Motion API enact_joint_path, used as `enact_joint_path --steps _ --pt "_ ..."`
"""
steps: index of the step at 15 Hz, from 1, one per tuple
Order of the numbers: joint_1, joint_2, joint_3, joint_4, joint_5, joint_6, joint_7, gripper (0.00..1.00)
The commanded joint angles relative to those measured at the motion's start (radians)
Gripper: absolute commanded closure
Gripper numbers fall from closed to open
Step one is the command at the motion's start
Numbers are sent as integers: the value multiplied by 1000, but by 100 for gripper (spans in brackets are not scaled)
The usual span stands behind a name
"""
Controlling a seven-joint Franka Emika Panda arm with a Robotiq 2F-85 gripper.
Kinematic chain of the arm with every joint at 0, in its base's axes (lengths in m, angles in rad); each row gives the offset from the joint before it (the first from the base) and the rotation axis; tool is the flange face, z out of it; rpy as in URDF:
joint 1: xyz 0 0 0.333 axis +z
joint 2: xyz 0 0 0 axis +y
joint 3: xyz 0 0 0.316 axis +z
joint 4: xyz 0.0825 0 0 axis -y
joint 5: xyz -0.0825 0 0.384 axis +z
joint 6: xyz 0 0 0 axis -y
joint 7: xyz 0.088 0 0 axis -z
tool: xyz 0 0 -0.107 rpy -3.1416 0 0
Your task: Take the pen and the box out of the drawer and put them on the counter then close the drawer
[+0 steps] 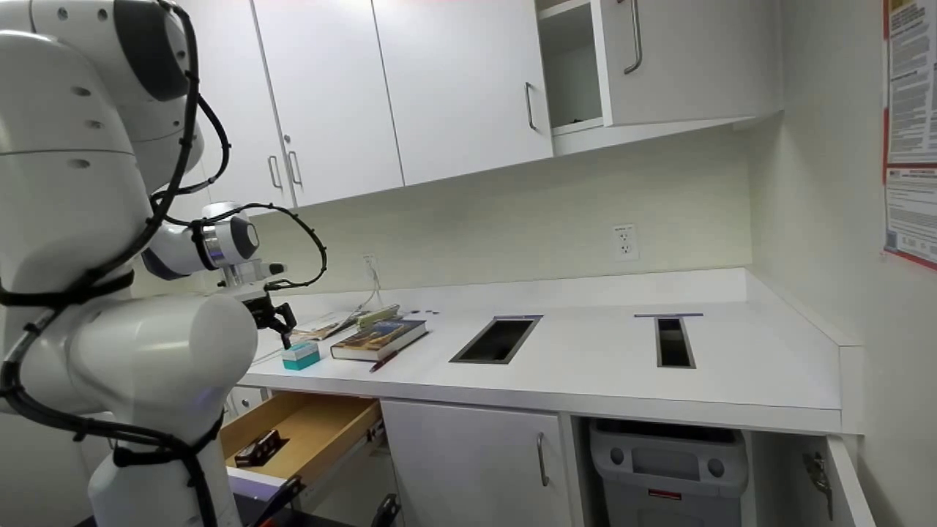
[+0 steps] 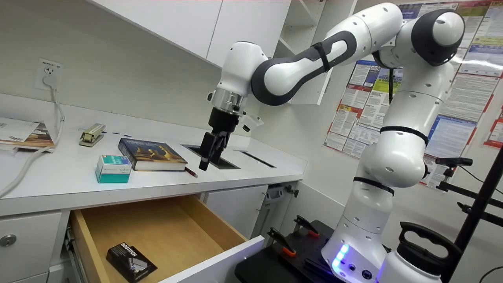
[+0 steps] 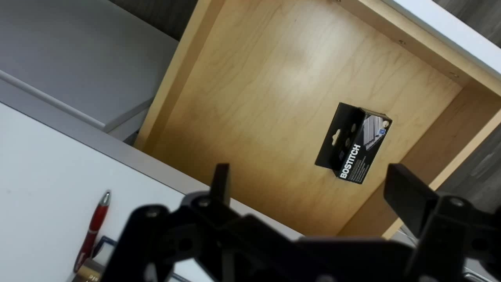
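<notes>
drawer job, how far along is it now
Looks done: the red pen lies on the counter. In hand: nothing; the gripper is open and empty. Left: the black Bostitch box, probably the one meant, lies in the drawer and needs moving to the counter; the drawer stands open, so closing it comes last.

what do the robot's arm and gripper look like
The arm is glossy white and rounded, with dark grey trim and black straps. Black cables run along it. Beyond a silvery collar, the gripper is black with two angular fingers. Blue lights glow on the white base.
</notes>
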Motion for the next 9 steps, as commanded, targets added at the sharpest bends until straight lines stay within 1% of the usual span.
enact_joint_path --steps 1,3,5,7,9 --pt "0 22 20 -6 18 30 68 0" --pt "13 47 39 -35 7 96 128 0" --pt "23 80 54 -71 23 208 176 0" --pt "38 130 62 -103 -7 336 250 0" --pt "57 205 52 -118 -78 461 328 0"
